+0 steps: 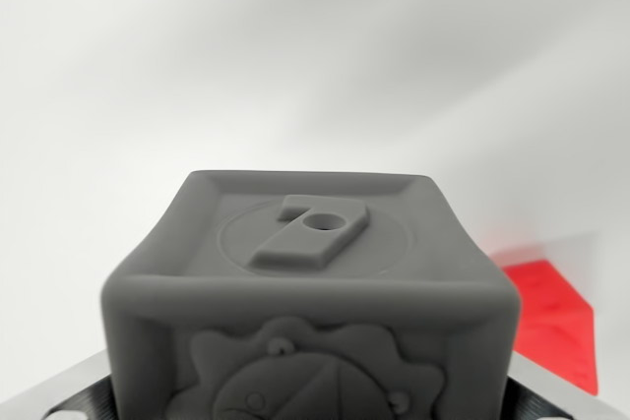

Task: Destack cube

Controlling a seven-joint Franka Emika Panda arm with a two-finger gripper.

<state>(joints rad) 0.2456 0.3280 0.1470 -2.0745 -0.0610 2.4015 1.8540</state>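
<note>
— Close under the wrist camera: soft grey moulded cube (pixel 310 292), raised "7" on top, sun relief on the near face. Held between dark finger pads (pixel 84 402) at both lower corners, so gripper (pixel 310 405) seemingly clamped on it.

— Carrying step, probably. Red block (pixel 556 327) off to the wrist view's right. Next: clear spot, gentle lowering, then release.
</note>
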